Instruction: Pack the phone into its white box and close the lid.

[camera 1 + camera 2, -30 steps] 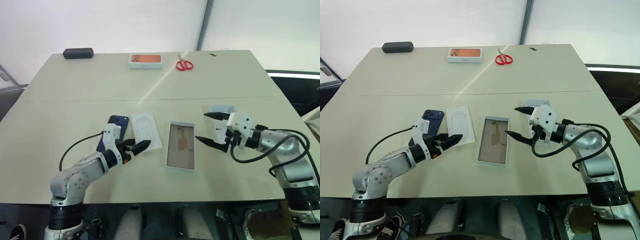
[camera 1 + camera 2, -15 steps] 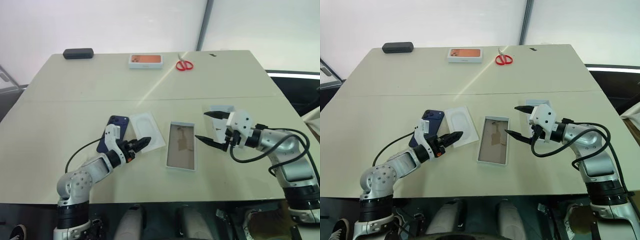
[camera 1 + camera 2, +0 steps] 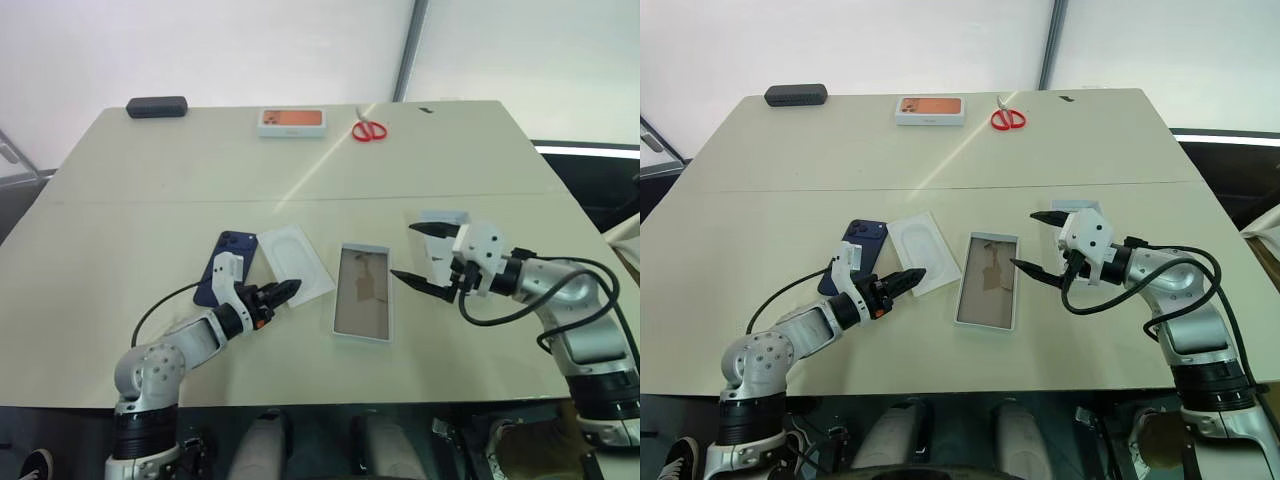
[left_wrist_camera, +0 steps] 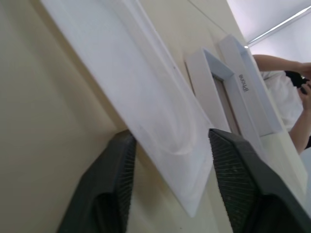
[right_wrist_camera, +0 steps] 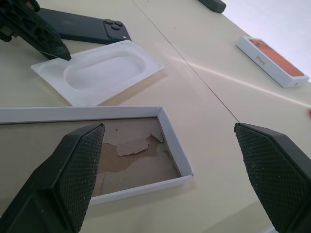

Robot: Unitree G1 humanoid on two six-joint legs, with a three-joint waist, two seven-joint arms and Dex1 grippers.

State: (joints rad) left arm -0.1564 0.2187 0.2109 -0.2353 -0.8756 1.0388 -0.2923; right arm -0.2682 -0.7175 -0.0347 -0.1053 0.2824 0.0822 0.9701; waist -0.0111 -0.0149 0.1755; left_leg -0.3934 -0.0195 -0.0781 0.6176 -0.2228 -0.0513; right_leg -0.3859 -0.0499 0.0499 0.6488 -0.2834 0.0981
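My left gripper [image 3: 908,275] has narrowed from wide open onto the near corner of the flat white plastic insert [image 3: 920,242], one finger either side. The slim navy phone [image 3: 853,255] waits beside it; the shallow white box [image 3: 988,280] lies empty. My right gripper [image 3: 1033,243] hangs open.

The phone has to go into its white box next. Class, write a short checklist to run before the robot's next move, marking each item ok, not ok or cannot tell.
1. White box open, nothing in it: ok.
2. Phone flat on the table, uncovered: ok.
3. Left gripper aimed at the phone: not ok, it straddles the corner of the white insert.
4. Left gripper's grip on the insert: cannot tell.
5. Right gripper open, holding nothing: ok.
6. Lid within reach behind the right gripper: cannot tell.
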